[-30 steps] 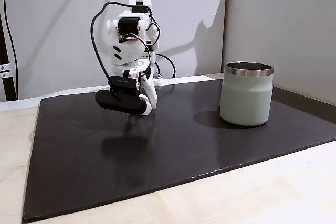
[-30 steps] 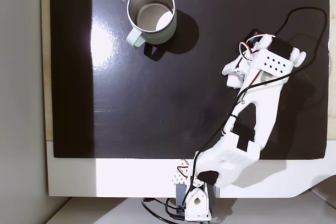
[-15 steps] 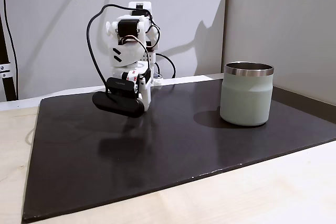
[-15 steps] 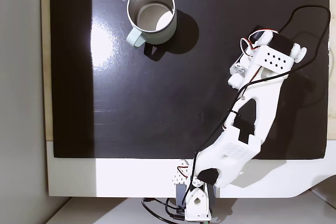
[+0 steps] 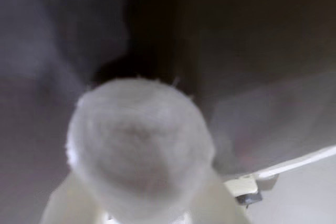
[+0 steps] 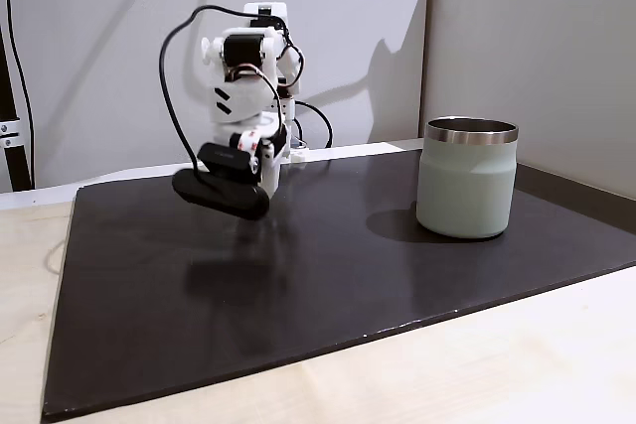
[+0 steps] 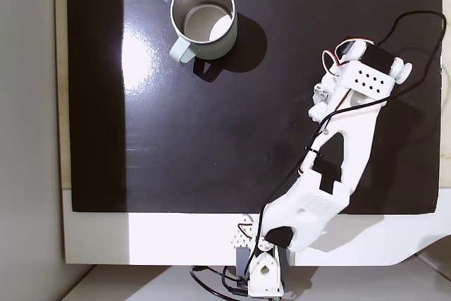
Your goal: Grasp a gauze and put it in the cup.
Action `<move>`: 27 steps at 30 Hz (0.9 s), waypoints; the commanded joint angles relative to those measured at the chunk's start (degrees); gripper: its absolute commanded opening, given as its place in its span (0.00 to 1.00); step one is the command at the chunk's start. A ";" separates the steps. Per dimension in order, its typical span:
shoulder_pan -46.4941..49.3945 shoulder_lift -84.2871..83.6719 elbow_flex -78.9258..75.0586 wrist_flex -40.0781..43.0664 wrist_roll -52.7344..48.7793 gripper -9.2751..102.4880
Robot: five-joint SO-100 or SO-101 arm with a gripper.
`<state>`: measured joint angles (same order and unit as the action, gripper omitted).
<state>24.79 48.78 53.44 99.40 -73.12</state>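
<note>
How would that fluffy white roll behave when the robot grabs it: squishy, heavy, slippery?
Probably soft and squashy: the gauze looks fuzzy, with loose fibres along its edge in the wrist view. Likely very light for its size, being fabric. That fuzzy surface should resist slipping between the pale fingers, though its rounded shape suggests it could roll if dropped.

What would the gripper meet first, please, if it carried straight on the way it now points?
Probably the black mat: the gripper, shut on the gauze, points down at it, well away from the cup. Depth is unclear.
</note>
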 commanded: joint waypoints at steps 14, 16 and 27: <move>-4.04 32.87 -0.62 0.35 16.00 0.08; -5.10 33.49 -3.25 0.18 19.34 0.08; -17.75 30.32 -15.03 0.18 40.52 0.08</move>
<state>10.28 78.40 43.42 99.58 -38.06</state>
